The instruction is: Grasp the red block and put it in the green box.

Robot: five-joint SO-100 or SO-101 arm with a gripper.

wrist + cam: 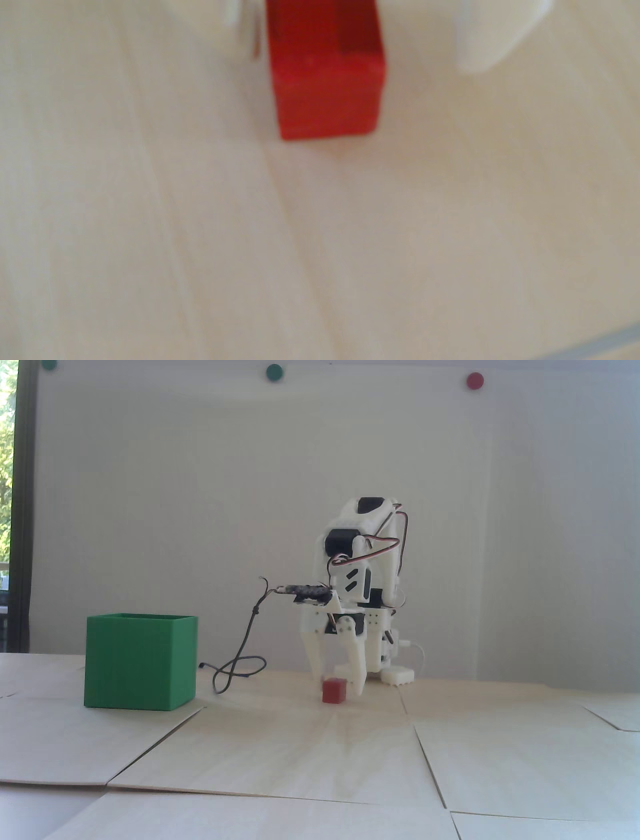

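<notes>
Pale wooden boards cover the table before a white wall, where the gripper straddles the red block with jaws spread wide, gripping nothing, the green box well apart.

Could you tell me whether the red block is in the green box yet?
Not yet. The red block sits on the table between the open jaws, well apart from the green box.

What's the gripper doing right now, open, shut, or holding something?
Gripper: open, its white fingers straddling the tiny solid red block, which sits on the pale wooden table; a gap shows on at least one side, so not gripped yet.
</notes>
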